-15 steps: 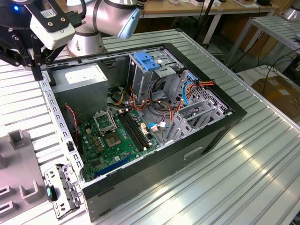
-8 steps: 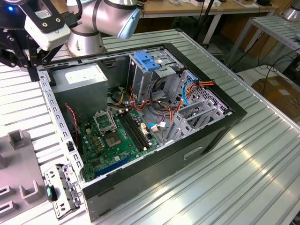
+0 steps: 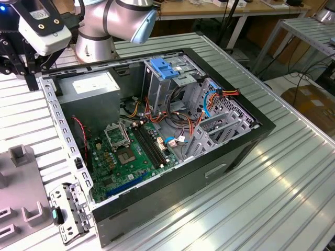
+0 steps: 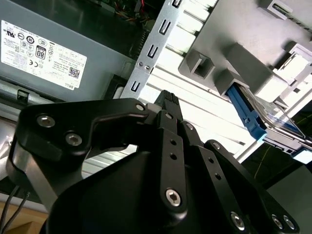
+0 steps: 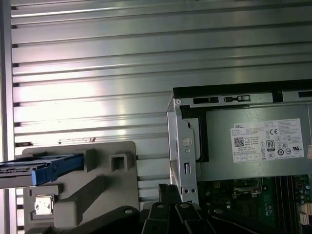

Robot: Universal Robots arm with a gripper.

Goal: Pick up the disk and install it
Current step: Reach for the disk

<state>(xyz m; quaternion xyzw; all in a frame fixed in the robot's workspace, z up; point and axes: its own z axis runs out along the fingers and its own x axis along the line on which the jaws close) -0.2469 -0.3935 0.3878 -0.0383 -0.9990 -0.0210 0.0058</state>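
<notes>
— The disk (image 5: 48, 168): where does it sit against the gripper (image 5: 168, 191)?
— Nearest, the gripper hangs with jaws pressed together on nothing, just beside the metal rim (image 5: 183, 146) of the computer case (image 5: 234, 91). Across a bare strip of ribbed table (image 5: 151, 161), the grey fixture (image 5: 97, 195) holds the disk in a slot, blue carrier jutting out, well apart from the tool.
— And open room?
— Bare table runs on beyond fixture and case alike.

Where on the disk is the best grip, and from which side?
Likely across its two broad faces, on the stretch of the disk that juts past the grey holder, coming in over its exposed blue rail. That edge faces the first wrist view, and the holder's blocks crowd the other end.
</notes>
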